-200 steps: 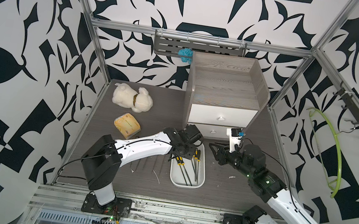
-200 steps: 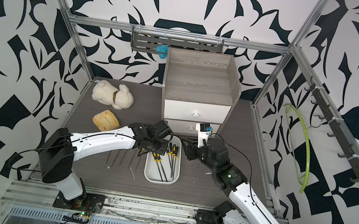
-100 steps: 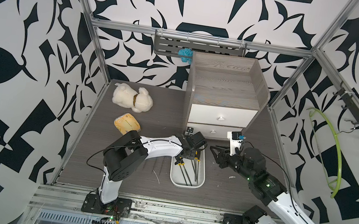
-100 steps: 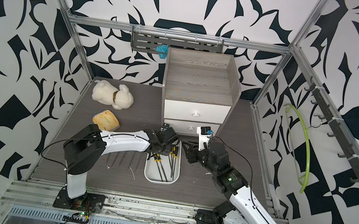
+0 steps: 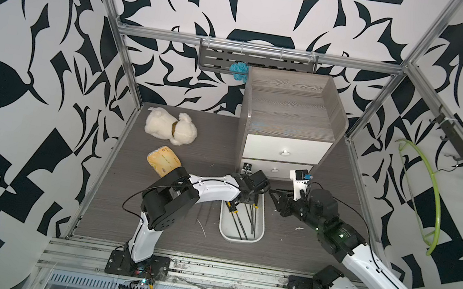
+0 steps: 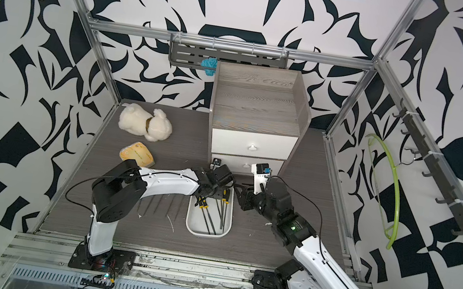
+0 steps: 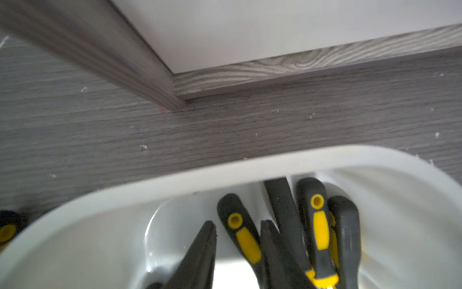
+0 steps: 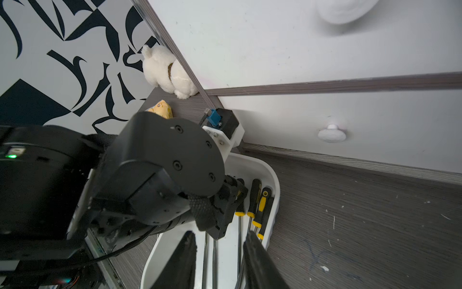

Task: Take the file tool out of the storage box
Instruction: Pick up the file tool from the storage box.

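Left claw (image 7: 238, 222): down in the cabinet end of the storage box (image 7: 225, 172), jaws apart astride one black-and-yellow file handle (image 7: 241, 235); whether they pressed it could not be told.
Right claw (image 8: 220, 234): jaws apart and empty, hanging just beside the box's cabinet-end corner.
File tools (image 5: 238, 222): several lay in the box, handles bunched and touching near the cabinet (image 5: 288, 113), thin shafts crossing toward the robot.
Risk, neighbours: with handles so crowded, a lift would likely have dragged a second file or snagged a crossed shaft.
Risk, box: the tray looked light, so a caught file might have tipped it or slid it on the tabletop (image 5: 177, 237).
Risk, arms: the wrists stood close, and a careless swing could have knocked them together.
Left wrist view alone: showed the handle between the fingers, hidden under the wrist in both top views.
Right wrist view alone: showed the right claw's bare gap.
Top views alone: showed the whole box and both arms.
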Tool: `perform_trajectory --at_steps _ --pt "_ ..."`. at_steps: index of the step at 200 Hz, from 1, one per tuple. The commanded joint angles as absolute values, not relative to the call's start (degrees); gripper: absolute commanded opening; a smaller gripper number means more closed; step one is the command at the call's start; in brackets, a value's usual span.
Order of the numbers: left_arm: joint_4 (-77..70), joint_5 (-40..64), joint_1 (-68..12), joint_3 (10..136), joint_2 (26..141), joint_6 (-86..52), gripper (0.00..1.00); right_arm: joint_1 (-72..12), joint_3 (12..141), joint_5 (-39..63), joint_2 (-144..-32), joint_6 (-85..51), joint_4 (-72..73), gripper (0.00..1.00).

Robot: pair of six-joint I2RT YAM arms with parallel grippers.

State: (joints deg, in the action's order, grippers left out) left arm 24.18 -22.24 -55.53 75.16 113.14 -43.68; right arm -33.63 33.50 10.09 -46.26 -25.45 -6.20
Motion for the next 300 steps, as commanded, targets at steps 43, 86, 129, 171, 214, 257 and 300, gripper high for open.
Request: perform_trajectory --at_steps 43,86,129,171,214,257,300 --pt "22.1 -20.2 -55.6 73.8 115.9 -46.0 0.33 -33.8 33.7 9.9 -44.9 -25.5 -4.0 0.36" --pt "19.4 -19.2 -55.6 72.2 116.0 -46.7 0.33 -33.8 33.7 9.9 -44.9 -25.5 -4.0 0.36" --pt "17.1 -18.2 -55.6 71.3 114.9 -47.1 0.18 -33.8 33.7 9.9 -45.0 -25.5 -4.0 0.36" --pt "14.1 -17.9 -56.0 70.0 112.5 -47.4 0.14 -33.8 33.7 9.9 -45.0 -25.4 -4.0 0.36" --pt "16.2 -23.6 -57.3 71.6 108.1 -45.6 0.12 -33.8 33.7 9.8 -45.3 -25.4 -4.0 0.36" --pt "19.5 -29.5 -57.5 72.2 103.8 -44.0 0.09 -33.8 33.4 9.4 -44.2 -25.2 -4.0 0.36" --pt "18.8 -28.5 -57.5 71.7 101.1 -42.7 0.08 -33.8 31.5 7.9 -39.2 -25.1 -3.0 0.36"
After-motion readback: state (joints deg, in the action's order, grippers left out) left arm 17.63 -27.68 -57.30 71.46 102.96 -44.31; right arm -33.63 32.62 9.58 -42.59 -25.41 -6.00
